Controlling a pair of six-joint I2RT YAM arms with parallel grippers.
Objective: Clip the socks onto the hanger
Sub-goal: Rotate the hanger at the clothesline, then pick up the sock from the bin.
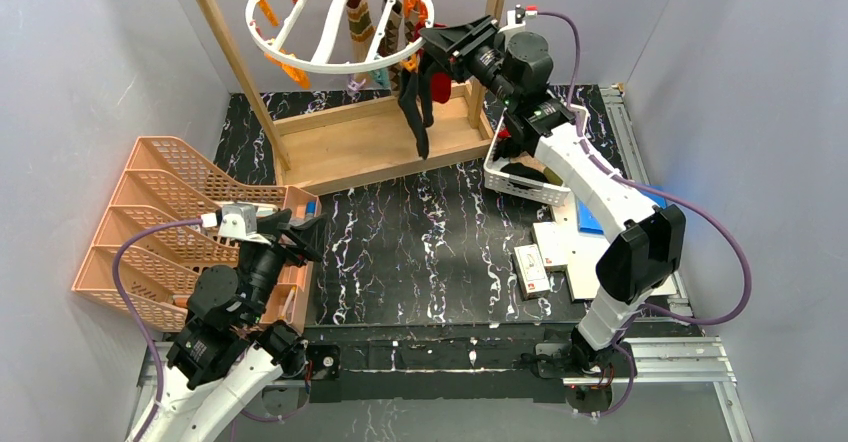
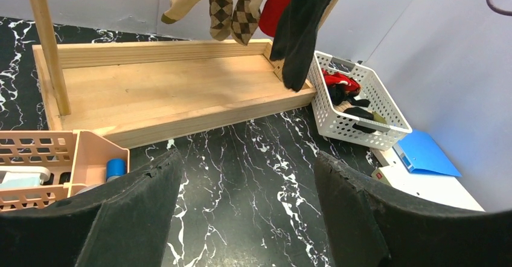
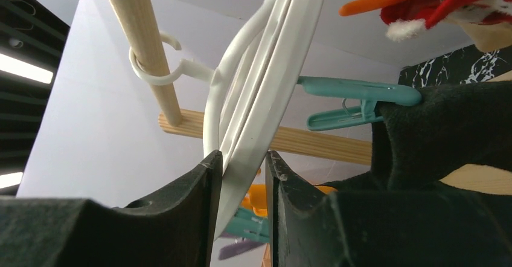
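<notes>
At the table's (image 1: pixel 430 232) left edge we see an orange lattice plastic rack (image 1: pixel 150 222). Beside it is the left gripper (image 1: pixel 305 234), well apart from the hanger. Its black padded fingers (image 2: pixel 139 212) are spread wide and hold nothing. By the far edge stands a pale wooden frame (image 1: pixel 370 142). From its top bar hangs the hanger (image 1: pixel 330 67), a round white plastic ring with crossbars and orange and teal clips. Soft socks (image 1: pixel 412 112) dangle from it: argyle, red and a long black one. The right gripper (image 1: pixel 432 40) sits at the ring's right side, pinching the smooth white rim. Near the right edge, a white lattice basket (image 1: pixel 520 184) holds more fabric.
</notes>
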